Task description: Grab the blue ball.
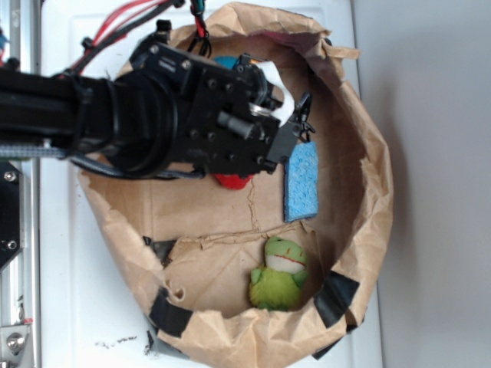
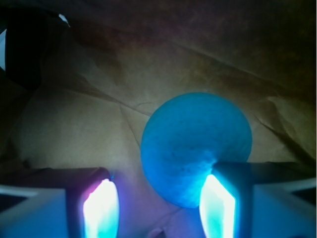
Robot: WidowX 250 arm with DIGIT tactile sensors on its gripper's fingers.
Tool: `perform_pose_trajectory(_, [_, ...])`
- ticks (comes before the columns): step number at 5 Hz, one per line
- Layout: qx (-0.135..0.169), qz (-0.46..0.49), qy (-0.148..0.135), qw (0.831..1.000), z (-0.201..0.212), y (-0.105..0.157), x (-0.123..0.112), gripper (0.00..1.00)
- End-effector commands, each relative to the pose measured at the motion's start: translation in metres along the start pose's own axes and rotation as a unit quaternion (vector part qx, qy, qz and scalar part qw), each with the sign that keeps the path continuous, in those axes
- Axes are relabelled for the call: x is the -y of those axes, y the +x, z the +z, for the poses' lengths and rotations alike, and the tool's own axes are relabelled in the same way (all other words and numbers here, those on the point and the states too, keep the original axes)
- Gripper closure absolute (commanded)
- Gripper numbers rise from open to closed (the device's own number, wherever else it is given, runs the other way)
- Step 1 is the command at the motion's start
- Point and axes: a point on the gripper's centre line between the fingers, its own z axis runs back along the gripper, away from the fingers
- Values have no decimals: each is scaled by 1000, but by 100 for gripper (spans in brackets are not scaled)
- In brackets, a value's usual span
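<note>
— So, what's in the paper bag (image 1: 368,230)?
— One blue ball (image 2: 195,146) by its far edge, ahead of the open gripper (image 2: 158,208) fingers, partly hidden by the right one (wrist view). One sponge (image 1: 301,182), one green plush toy (image 1: 280,274), one red wad (image 1: 232,181).

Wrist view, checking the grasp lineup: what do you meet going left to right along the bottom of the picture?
Left fingertip → open gap over brown paper → blue ball, its lower right edge overlapped by the right fingertip.
</note>
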Motion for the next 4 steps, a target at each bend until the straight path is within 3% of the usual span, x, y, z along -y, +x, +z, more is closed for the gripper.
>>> perform_pose_trajectory(1, [-20, -9, -25, 999, 26, 9, -2, 100])
perform_pose_trajectory(4, [-38, -50, -76, 995, 50, 13, -16, 100])
